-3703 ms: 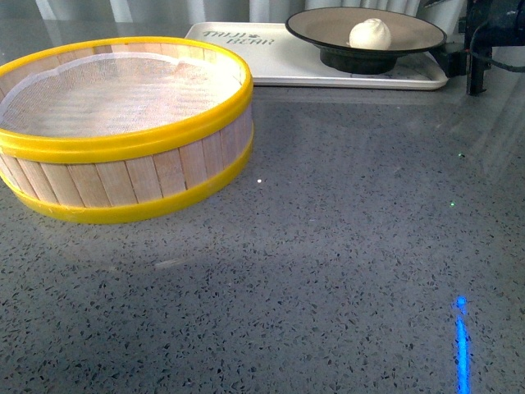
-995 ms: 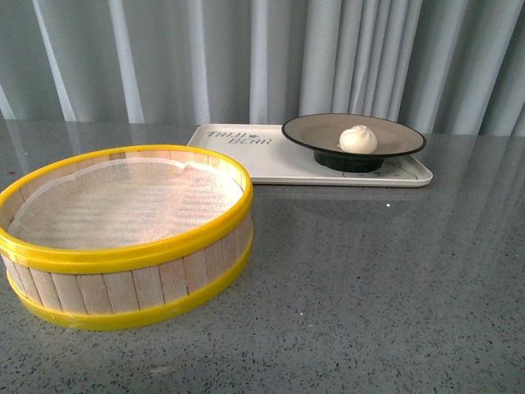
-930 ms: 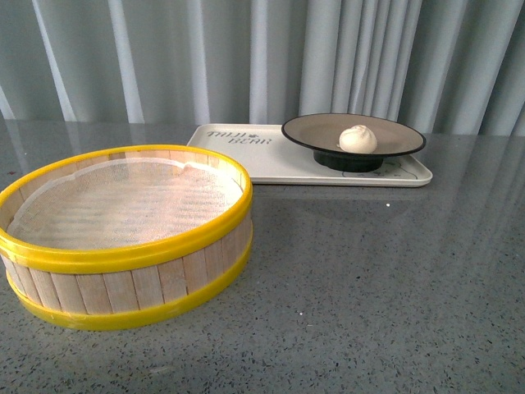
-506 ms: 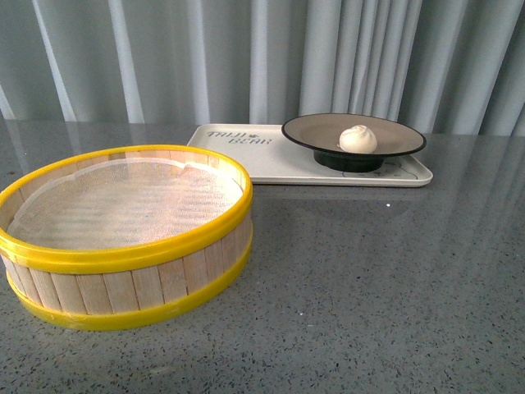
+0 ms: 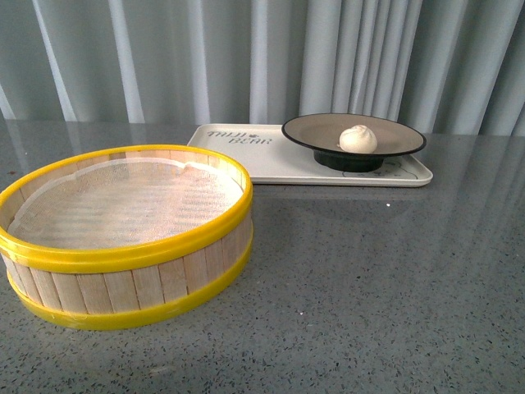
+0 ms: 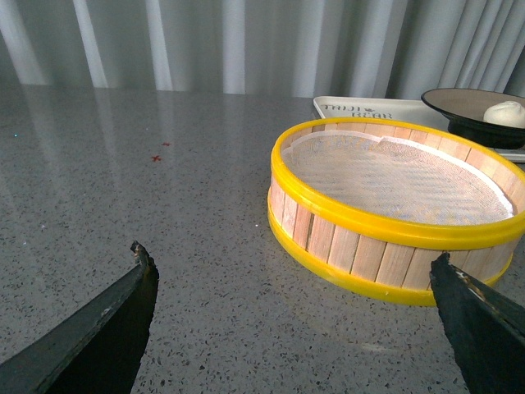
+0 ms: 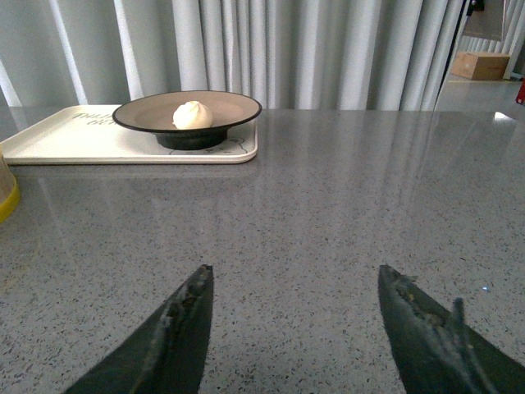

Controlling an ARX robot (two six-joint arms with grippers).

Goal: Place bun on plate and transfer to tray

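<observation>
The bun (image 5: 358, 139) sits in the middle of the plate (image 5: 312, 131), and the plate stands on the tray's (image 5: 279, 167) right end. The steamer basket (image 5: 123, 234) lies in front of the tray, towards its left, on the grey stone table (image 5: 377, 279). Left gripper (image 6: 295, 271) and right gripper (image 7: 289, 283) both hover with fingers spread wide, holding nothing.

right arm: gone from front view | front view: raised, curtain (image 5: 246, 57) now visible
</observation>
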